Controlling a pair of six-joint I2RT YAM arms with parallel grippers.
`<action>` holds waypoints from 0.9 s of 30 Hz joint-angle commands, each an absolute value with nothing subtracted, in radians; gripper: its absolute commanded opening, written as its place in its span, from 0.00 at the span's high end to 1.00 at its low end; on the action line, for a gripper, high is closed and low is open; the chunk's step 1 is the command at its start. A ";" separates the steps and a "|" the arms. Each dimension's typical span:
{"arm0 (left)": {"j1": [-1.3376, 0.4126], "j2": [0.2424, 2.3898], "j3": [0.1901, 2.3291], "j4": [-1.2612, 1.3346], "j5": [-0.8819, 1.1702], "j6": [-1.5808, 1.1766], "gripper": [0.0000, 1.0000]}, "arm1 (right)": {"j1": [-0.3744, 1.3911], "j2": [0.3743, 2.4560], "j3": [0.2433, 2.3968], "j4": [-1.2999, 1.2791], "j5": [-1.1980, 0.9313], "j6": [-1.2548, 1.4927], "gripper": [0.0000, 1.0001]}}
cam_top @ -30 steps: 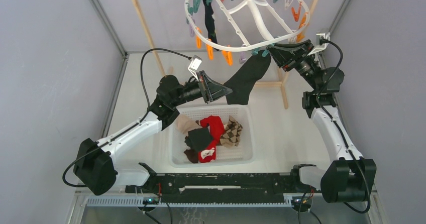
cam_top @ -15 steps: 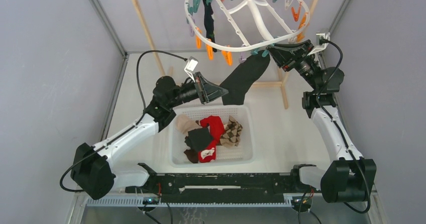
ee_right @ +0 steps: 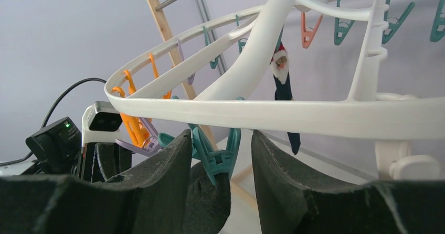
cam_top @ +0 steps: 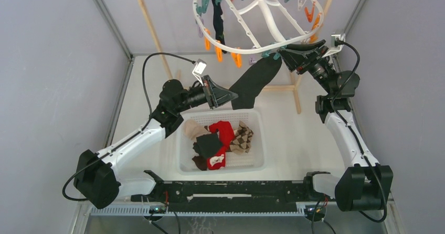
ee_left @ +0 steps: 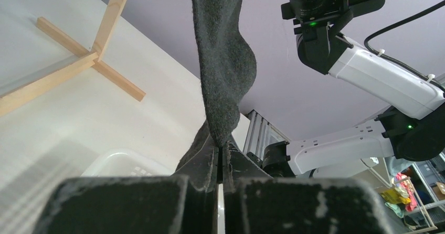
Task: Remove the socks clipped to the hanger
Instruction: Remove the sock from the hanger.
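The white oval hanger (cam_top: 273,46) hangs at the top, with orange and teal clips. A black sock (cam_top: 256,82) hangs from a teal clip (ee_right: 218,152) on its near rim. My left gripper (cam_top: 234,94) is shut on that sock's toe end (ee_left: 224,71), pulling it slantwise. My right gripper (cam_top: 284,53) is open, its fingers (ee_right: 162,160) on either side of the teal clip under the rim (ee_right: 294,116). A navy sock with a Santa figure (ee_right: 284,87) stays clipped at the far side; in the top view it hangs at the left (cam_top: 219,21).
A white perforated basket (cam_top: 183,163) below the hanger holds several socks, red (cam_top: 224,131), tan argyle (cam_top: 242,138), black and beige. The wooden rack's legs (cam_top: 152,32) and foot bars (ee_left: 92,66) stand behind. Grey walls close in both sides.
My left gripper has drawn back slightly left, holding the black sock's toe. My right gripper has stayed at the teal clip.
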State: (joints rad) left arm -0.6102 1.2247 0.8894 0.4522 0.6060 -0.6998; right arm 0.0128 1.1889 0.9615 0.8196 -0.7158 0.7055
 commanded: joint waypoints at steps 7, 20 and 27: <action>-0.605 1.201 0.906 0.471 0.615 -0.686 0.98 | 0.009 1.203 1.002 0.882 -0.707 0.731 0.73; -0.605 1.189 0.913 0.469 0.625 -0.702 0.98 | 0.014 1.200 1.002 0.815 -0.684 0.687 1.00; -0.605 1.124 0.900 0.397 0.618 -0.703 0.98 | 0.021 1.200 1.001 0.783 -0.687 0.672 1.00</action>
